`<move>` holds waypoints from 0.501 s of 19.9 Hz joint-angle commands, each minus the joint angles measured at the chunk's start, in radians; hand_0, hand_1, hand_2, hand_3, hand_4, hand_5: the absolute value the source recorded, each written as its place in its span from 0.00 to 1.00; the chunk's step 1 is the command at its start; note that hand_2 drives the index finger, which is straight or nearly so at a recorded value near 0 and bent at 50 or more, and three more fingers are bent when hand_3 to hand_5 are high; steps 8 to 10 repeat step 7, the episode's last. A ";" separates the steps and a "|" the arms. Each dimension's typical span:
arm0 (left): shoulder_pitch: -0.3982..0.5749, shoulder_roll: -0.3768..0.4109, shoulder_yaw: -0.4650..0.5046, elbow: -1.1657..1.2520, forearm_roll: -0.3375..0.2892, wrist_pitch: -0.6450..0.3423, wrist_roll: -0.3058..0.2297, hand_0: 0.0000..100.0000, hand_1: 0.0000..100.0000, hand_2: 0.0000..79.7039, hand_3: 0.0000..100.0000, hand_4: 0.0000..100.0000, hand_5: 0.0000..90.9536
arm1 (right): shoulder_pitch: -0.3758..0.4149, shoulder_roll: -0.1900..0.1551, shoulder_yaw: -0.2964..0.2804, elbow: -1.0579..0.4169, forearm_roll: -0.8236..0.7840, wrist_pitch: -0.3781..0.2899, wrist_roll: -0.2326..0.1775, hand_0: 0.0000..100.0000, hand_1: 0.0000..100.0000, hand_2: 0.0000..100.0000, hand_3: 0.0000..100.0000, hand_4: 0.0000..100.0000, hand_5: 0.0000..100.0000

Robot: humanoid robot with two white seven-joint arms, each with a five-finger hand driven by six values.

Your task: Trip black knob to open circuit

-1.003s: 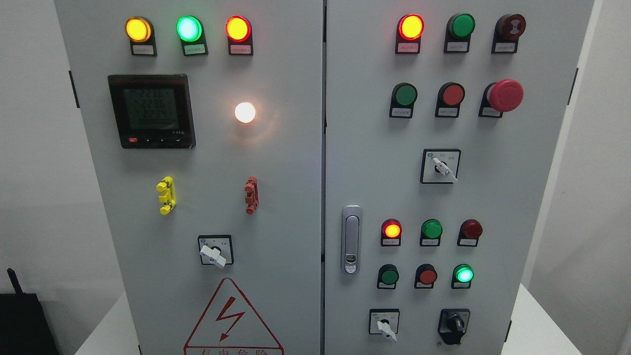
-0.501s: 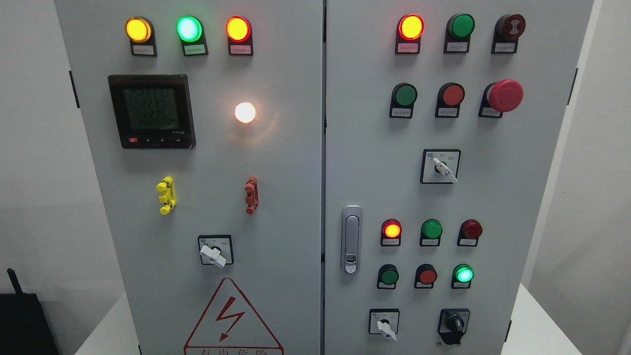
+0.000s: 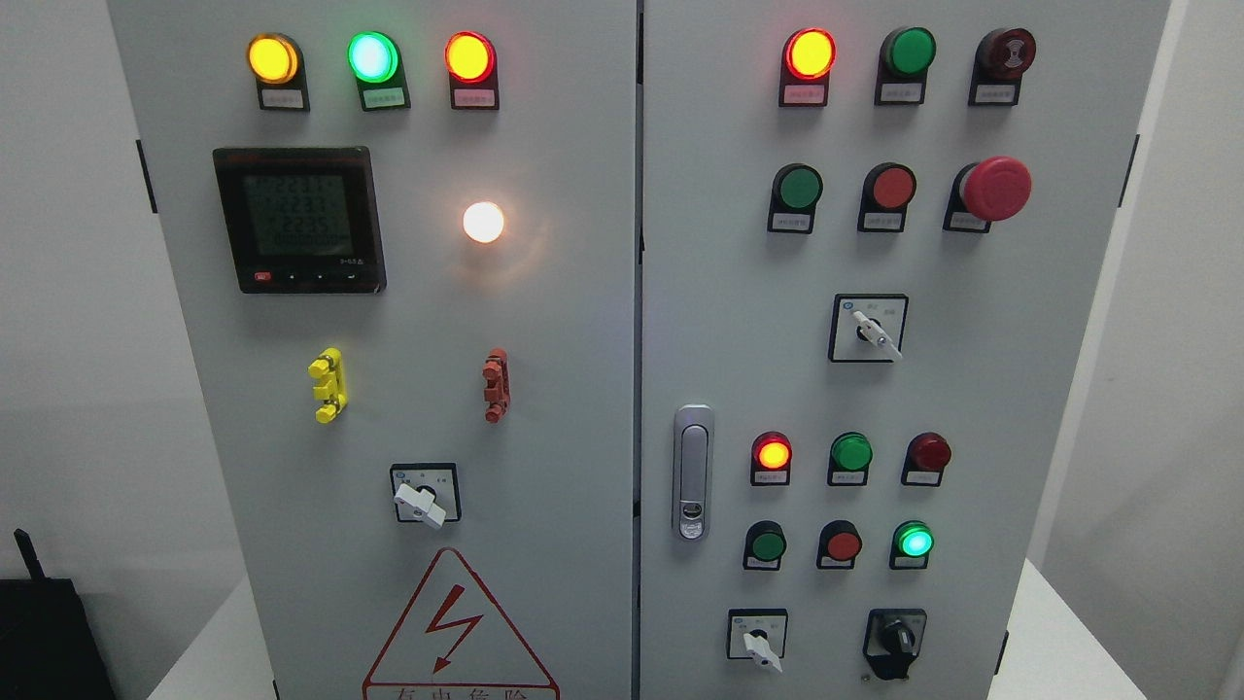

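Observation:
The black knob (image 3: pixel 896 639) sits at the lower right of the grey cabinet's right door (image 3: pixel 1020 408), its handle pointing up and slightly right. A white-handled rotary switch (image 3: pixel 758 644) is to its left. Above the knob a green lamp (image 3: pixel 914 541) glows. Neither of my hands shows in the head view.
The right door carries a red mushroom stop button (image 3: pixel 995 188), rows of red and green buttons, a white-handled selector (image 3: pixel 872 333) and a silver door latch (image 3: pixel 692 473). On the left door are a meter display (image 3: pixel 299 220), a lit white lamp (image 3: pixel 483 222) and another white switch (image 3: pixel 422 502).
Only the digits on the meter display flicker; nothing else has moved.

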 commanded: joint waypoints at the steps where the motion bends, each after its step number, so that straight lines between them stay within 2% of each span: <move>1: 0.000 0.000 0.000 0.000 -0.023 -0.001 -0.001 0.12 0.39 0.00 0.00 0.00 0.00 | 0.006 0.027 -0.007 -0.009 -0.002 0.000 0.000 0.00 0.00 0.00 0.00 0.00 0.00; 10: 0.000 0.000 0.000 0.000 -0.023 -0.001 -0.001 0.12 0.39 0.00 0.00 0.00 0.00 | 0.004 0.025 -0.005 -0.005 -0.002 0.001 0.000 0.00 0.00 0.00 0.00 0.00 0.00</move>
